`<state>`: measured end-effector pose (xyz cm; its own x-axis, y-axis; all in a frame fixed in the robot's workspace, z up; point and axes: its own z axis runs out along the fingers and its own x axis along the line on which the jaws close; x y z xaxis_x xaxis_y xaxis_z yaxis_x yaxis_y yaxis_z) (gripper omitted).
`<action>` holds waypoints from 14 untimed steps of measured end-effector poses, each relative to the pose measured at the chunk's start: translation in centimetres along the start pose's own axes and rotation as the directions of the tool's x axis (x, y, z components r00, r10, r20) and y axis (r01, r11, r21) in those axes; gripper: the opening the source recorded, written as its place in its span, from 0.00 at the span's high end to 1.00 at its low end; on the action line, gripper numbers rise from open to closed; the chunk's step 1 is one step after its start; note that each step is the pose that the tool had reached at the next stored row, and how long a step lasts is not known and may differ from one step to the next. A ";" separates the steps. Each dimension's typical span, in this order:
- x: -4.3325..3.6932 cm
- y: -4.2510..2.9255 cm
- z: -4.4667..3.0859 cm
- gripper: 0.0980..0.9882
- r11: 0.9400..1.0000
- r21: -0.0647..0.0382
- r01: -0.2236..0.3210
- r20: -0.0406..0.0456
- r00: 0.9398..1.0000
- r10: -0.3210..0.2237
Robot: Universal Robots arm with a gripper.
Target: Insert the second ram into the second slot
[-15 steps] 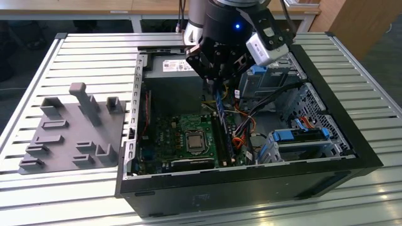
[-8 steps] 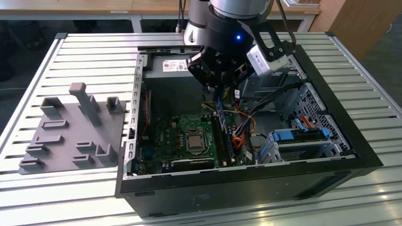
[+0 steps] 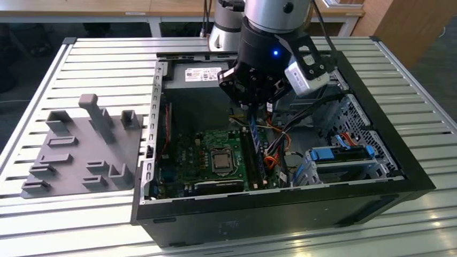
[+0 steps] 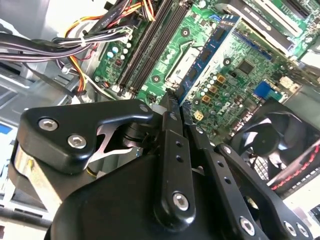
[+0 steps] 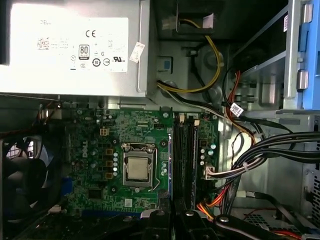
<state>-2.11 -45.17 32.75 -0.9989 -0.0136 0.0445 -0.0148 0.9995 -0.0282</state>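
Note:
My gripper (image 3: 251, 108) hangs inside the open computer case (image 3: 400, 160), shut on the second ram (image 3: 253, 133). That long blue stick points down toward the motherboard (image 3: 196, 155). In the second wrist view the ram (image 4: 210, 50), with its row of dark chips, runs out from between the black fingers (image 4: 170, 112) over the green board. In the first wrist view it shows edge-on (image 5: 171, 165), right beside the dark ram slots (image 5: 186, 160). The stick's lower end is above the slots (image 3: 256, 163), not seated. Which slot it is over I cannot tell.
A grey fixture (image 3: 78, 144) with pegs lies on the slatted table at the exterior view's left. Inside the case are the power supply (image 5: 70, 50), processor socket (image 5: 137, 169), a fan (image 4: 280, 145), cable bundles (image 5: 260, 155) and blue drive-bay clips (image 3: 343, 154).

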 end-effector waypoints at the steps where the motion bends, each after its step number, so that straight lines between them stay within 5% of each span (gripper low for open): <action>1: -0.02 0.01 0.18 0.95 1.000 0.000 -0.002 0.000 1.000 0.002; 14: -0.07 0.03 1.02 0.95 1.000 0.000 -0.002 0.002 1.000 0.002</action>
<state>-2.09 -45.17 31.72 -0.9991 -0.0115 0.0420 -0.0126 0.9995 -0.0280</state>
